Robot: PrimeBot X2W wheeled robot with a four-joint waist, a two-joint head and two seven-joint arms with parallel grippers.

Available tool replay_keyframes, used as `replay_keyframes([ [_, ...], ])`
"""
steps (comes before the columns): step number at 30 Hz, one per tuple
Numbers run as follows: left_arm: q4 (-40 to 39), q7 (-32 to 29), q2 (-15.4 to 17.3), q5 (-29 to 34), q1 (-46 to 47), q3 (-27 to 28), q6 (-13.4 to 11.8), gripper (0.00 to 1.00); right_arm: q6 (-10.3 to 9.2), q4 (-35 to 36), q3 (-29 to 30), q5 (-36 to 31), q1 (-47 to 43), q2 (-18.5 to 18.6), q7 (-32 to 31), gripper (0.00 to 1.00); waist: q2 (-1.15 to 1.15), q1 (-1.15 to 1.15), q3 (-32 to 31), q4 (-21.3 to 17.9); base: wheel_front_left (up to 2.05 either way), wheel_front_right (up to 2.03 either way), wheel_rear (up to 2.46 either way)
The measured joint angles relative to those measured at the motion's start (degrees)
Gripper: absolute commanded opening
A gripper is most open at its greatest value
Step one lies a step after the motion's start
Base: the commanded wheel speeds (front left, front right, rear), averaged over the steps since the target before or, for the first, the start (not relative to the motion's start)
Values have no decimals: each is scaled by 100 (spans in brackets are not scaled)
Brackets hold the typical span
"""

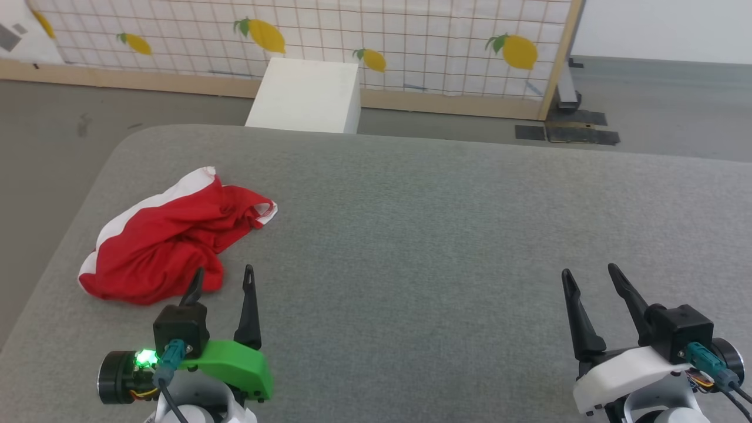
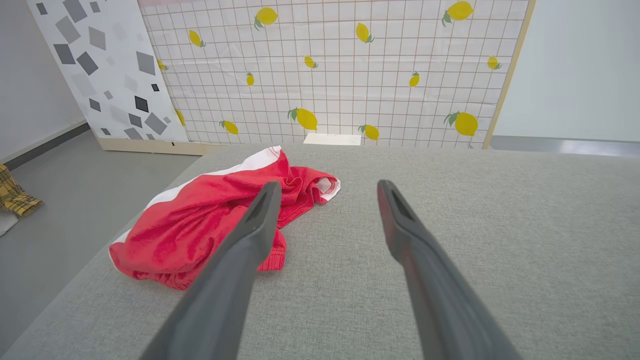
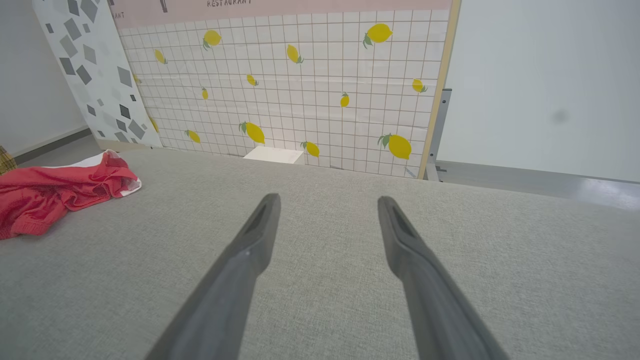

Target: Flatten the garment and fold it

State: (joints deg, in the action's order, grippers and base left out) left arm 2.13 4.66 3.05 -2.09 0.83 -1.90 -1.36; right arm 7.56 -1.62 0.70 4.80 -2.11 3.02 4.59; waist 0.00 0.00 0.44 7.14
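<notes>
Gaping wide, both tools hold nothing: left tool (image 1: 224, 269) beside the crumpled garment (image 1: 170, 241), right tool (image 1: 588, 269) well apart.

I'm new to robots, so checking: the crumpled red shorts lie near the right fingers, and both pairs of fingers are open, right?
Wrong side. In the head view the shorts lie near the left fingers, far from the right fingers. Both pairs are indeed open.

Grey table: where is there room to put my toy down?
The middle, from the red shorts across to the right gripper, is bare grey table. Only the left side is crowded: the shorts lie bunched by the left gripper.
</notes>
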Motion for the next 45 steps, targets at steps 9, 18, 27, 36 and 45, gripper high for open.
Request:
replay_keyframes([
  [9,49,100,0,-45,-1,-22,-32,100,0,-58,9,85,-12,-1,101,100,0,0,18,349,0,0,0],
  [18,74,207,0,-75,-5,-18,-82,100,0,-120,13,181,-34,-1,209,100,0,0,27,743,0,0,0],
  [27,107,311,0,-94,-28,-27,-124,100,0,-183,-1,285,-35,-1,311,100,0,0,39,1109,0,0,0],
  [36,178,410,0,-165,-82,-31,-135,100,0,-232,-36,353,-35,-4,411,100,0,0,109,1324,0,0,0],
  [45,637,509,15,-408,300,91,-122,100,0,-242,54,380,-35,-5,516,100,0,0,278,1358,0,0,0],
])
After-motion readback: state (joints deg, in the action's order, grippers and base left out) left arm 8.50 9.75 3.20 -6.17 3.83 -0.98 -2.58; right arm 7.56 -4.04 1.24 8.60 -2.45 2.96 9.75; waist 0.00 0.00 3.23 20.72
